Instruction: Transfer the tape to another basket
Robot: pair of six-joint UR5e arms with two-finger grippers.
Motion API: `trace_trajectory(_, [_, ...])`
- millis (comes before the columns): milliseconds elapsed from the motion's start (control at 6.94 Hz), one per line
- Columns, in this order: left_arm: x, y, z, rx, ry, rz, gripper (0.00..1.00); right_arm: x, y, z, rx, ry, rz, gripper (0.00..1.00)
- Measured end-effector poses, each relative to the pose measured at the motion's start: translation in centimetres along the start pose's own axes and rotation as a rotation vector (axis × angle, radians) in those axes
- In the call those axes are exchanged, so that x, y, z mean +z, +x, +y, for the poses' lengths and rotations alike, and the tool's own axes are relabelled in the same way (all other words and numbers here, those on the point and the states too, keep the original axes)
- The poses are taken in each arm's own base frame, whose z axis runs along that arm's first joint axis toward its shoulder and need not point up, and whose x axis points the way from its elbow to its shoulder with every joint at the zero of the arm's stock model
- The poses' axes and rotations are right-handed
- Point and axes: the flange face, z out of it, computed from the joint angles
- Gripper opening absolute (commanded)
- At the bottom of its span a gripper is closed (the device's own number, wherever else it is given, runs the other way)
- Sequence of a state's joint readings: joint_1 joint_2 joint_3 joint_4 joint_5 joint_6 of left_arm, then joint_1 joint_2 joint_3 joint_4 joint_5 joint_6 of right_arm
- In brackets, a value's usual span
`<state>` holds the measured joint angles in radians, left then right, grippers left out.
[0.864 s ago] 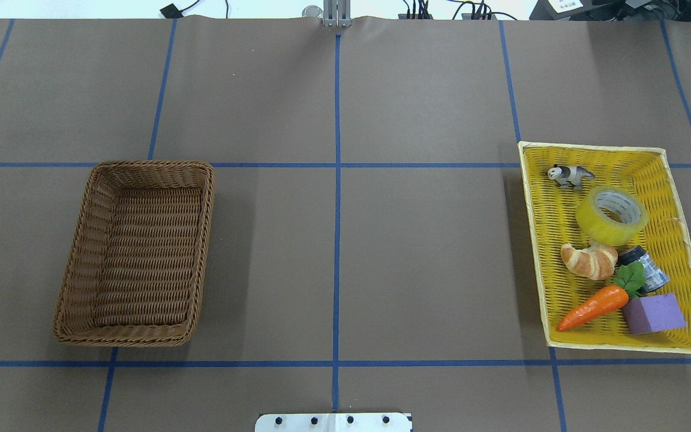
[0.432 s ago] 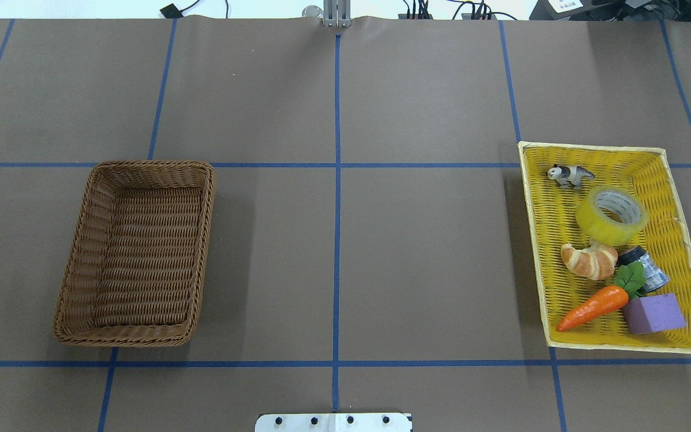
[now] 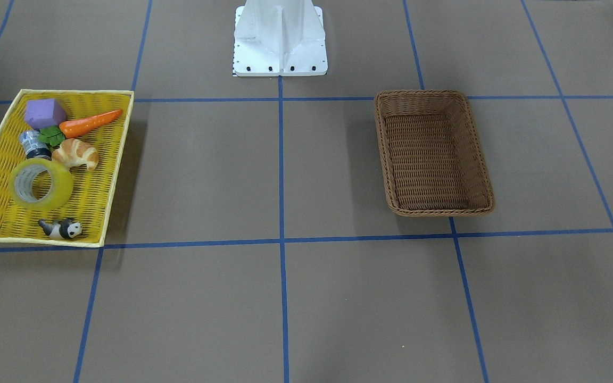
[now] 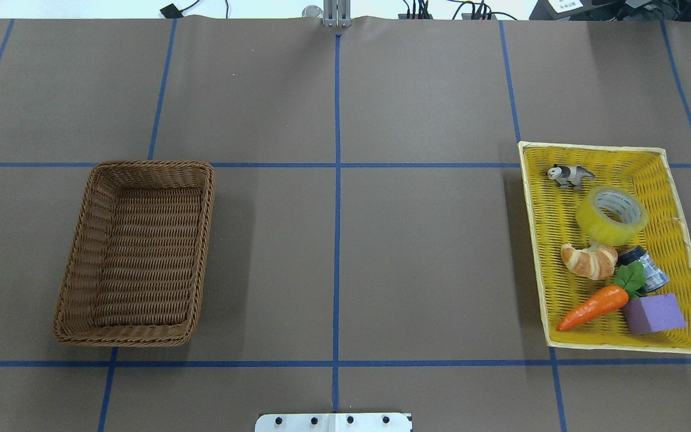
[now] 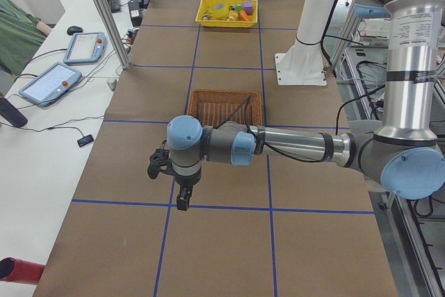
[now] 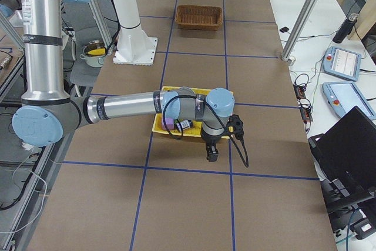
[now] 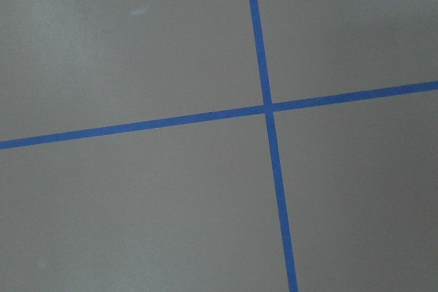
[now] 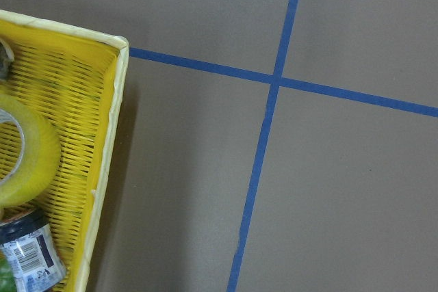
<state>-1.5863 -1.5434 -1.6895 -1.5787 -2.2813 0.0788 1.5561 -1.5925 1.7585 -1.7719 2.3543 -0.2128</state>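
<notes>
The yellow-green tape lies on its side in the shallow yellow tray at the table's right; it also shows in the front view and at the left edge of the right wrist view. The deep brown wicker basket stands empty at the table's left, also seen in the front view. My left gripper hangs over bare table beyond the basket. My right gripper hangs just outside the tray. I cannot tell whether either is open or shut.
The tray also holds a panda figure, a croissant, a carrot, a purple block and a silver-black cylinder that touches the tape. The robot's white base stands mid-table. Blue tape lines grid the brown table.
</notes>
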Motion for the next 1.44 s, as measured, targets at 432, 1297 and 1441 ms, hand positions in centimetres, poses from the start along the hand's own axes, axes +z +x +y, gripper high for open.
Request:
trace_trajectory(432, [-0.2,0.1,-0.1,-0.002,0.005,-0.004,0.99,-1.8,-1.2,-2.0,-0.005,0.036,0.04,1.0])
trace_trajectory(1297, [-2.0,2.0,-2.6,0.047,0.049,-0.004,0.98,-1.4,-12.4,-9.3,-0.247,0.139,-0.084,1.0])
trace_trajectory(1441, [-2.3,2.3,-3.0,0.057,0.058,-0.002,0.98,-0.4,-16.4,-10.9,-0.291,0.119,-0.149,1.0])
